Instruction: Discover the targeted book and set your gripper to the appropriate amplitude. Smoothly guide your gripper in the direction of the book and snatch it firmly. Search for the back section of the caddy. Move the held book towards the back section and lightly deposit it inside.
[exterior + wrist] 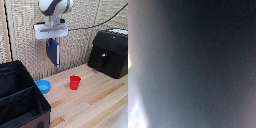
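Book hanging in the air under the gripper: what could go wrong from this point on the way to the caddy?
The book hangs tilted from the gripper, held only near its top, so it might swing or slip. The caddy has two compartments; a tilted book could catch its rim. The wrist view is blocked dark, giving no alignment help.

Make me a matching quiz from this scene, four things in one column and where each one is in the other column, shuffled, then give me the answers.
Things:
1. thin dark navy-blue hardcover book
2. small red plastic cup
3. light-blue bowl
4. large black fabric caddy

Places:
A. on the wooden table beside the caddy's far corner
B. at the exterior view's lower left
C. hanging in the air from the pincer
D. standing on the table, mid-scene

Pairs: 1-C, 2-D, 3-A, 4-B
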Controlling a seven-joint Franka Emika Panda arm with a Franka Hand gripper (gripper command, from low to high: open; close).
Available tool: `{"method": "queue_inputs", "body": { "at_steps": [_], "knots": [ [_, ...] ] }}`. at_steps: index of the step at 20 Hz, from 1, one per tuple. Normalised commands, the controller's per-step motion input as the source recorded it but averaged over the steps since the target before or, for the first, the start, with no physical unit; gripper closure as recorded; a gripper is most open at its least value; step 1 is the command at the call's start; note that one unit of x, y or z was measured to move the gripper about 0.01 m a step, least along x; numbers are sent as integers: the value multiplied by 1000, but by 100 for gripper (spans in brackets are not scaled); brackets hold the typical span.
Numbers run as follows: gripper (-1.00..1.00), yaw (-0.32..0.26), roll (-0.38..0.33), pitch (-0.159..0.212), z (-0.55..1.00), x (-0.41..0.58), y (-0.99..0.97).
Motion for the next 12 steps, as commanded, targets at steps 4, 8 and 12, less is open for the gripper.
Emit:
{"method": "queue_inputs", "body": {
  "at_steps": [4,8,12],
  "knots": [
    [100,-362,0,29,704,26,-8],
    [100,-363,0,30,698,24,-12],
    [100,-365,0,18,690,5,-1]
  ]
}}
